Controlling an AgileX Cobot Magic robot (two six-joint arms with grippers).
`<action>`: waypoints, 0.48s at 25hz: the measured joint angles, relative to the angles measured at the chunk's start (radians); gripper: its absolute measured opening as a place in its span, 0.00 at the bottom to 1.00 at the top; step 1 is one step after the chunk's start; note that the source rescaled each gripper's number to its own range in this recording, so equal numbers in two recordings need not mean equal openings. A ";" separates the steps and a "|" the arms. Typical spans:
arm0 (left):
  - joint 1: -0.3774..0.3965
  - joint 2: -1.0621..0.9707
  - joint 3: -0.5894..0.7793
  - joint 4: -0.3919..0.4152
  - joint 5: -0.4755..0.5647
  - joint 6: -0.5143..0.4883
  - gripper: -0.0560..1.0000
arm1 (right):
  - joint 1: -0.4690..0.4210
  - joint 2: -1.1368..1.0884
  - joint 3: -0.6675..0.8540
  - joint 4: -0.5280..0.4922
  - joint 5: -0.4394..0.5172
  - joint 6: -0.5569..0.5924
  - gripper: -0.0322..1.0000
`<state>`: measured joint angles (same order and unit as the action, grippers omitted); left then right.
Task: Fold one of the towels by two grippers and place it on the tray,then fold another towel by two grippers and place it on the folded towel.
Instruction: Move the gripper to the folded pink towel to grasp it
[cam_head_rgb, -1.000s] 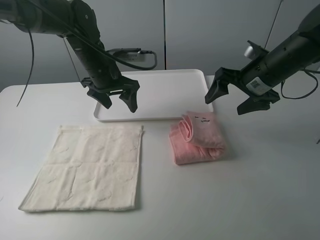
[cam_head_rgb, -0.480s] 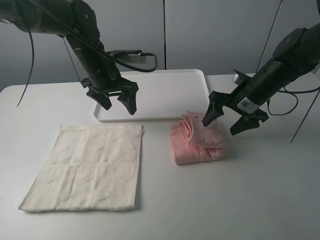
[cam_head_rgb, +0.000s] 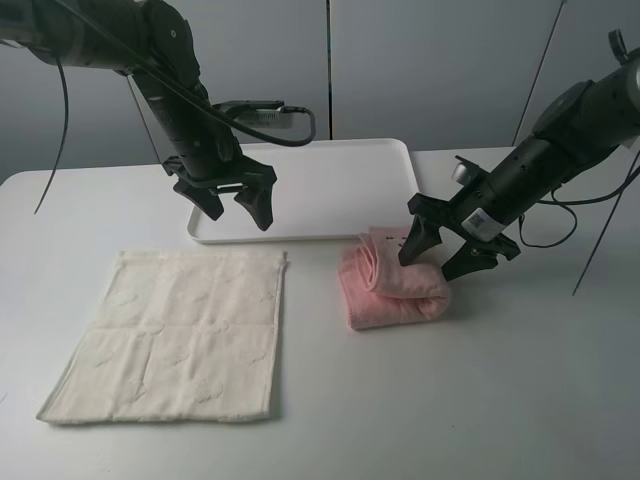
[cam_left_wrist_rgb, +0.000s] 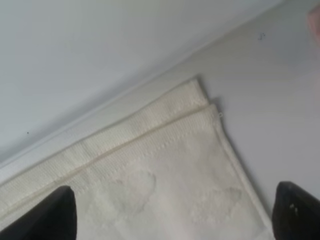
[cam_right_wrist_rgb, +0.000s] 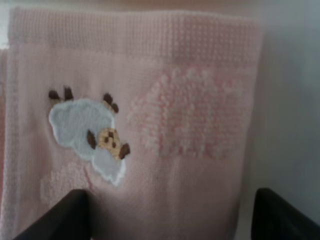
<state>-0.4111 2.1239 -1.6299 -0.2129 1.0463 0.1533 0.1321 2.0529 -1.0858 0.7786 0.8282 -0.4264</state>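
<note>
A folded pink towel (cam_head_rgb: 392, 282) lies on the table right of centre, just in front of the white tray (cam_head_rgb: 330, 170). It fills the right wrist view (cam_right_wrist_rgb: 150, 125), showing a small sheep patch (cam_right_wrist_rgb: 92, 137). My right gripper (cam_head_rgb: 438, 258) is open, its jaws straddling the towel's right end from above. A cream towel (cam_head_rgb: 180, 335) lies flat at the front left; its far corner shows in the left wrist view (cam_left_wrist_rgb: 165, 165). My left gripper (cam_head_rgb: 238, 208) is open and empty, hanging over the tray's front left edge.
The white table (cam_head_rgb: 520, 400) runs wide in front and to the right. Cables hang from both arms. A grey wall panel (cam_head_rgb: 430, 60) stands behind the tray.
My right gripper has come down and leftward from beside the tray to the pink towel's right end. The left arm has barely moved.
</note>
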 joint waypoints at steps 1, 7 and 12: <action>0.000 0.000 0.000 0.000 0.000 0.000 1.00 | 0.009 0.000 0.000 0.000 -0.008 0.000 0.73; 0.000 0.000 0.000 0.000 0.000 0.002 1.00 | 0.053 0.000 0.000 0.004 -0.044 0.000 0.73; 0.000 0.000 0.000 0.000 0.000 0.002 1.00 | 0.053 0.000 0.000 0.008 -0.050 0.000 0.66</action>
<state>-0.4111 2.1239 -1.6299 -0.2129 1.0463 0.1556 0.1854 2.0529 -1.0858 0.7867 0.7783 -0.4264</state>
